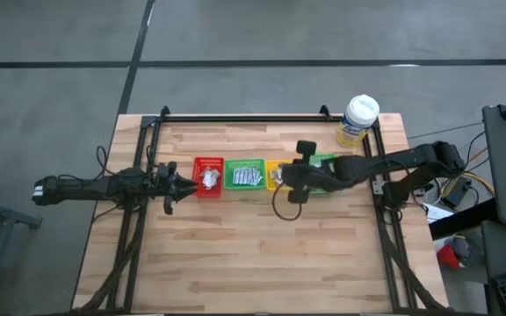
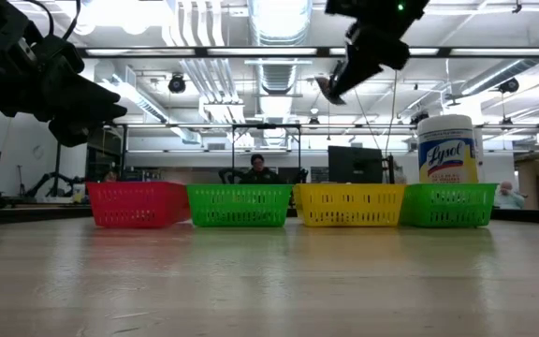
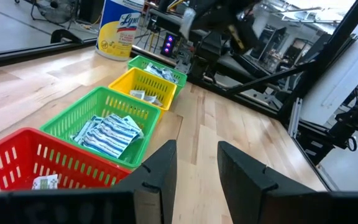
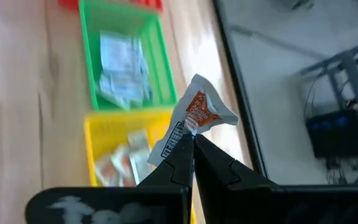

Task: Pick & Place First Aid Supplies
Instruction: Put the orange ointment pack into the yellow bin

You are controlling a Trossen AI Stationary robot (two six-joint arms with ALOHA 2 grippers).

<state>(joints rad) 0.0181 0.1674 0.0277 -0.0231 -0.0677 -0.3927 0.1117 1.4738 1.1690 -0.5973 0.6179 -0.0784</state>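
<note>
Four small bins stand in a row at the table's middle: red (image 1: 207, 175), green (image 1: 244, 175), yellow (image 1: 275, 171) and a second green (image 1: 325, 161). Small flat sachets lie in them; white-blue ones (image 3: 107, 134) fill the first green bin. My right gripper (image 4: 192, 138) hangs high over the yellow bin (image 4: 114, 134), shut on a white-and-orange sachet (image 4: 199, 109). My left gripper (image 3: 194, 165) waits open at the table's left, just short of the red bin (image 3: 30, 165), with nothing between its fingers. My right gripper pinches the white-and-orange sachet between its two fingertips, at the sachet's lower part (image 4: 180, 132). The fingers slant down from the table's right side. Most of the sachet sticks out beyond the tips, and it is lifted clear above the bins.
A yellow wipes tub with a white lid (image 1: 358, 120) stands at the table's far right, behind the second green bin. Bare wooden tabletop (image 1: 262, 254) lies on the near side of the bins. Black frame rails (image 1: 244, 116) run along the far edge and both sides.
</note>
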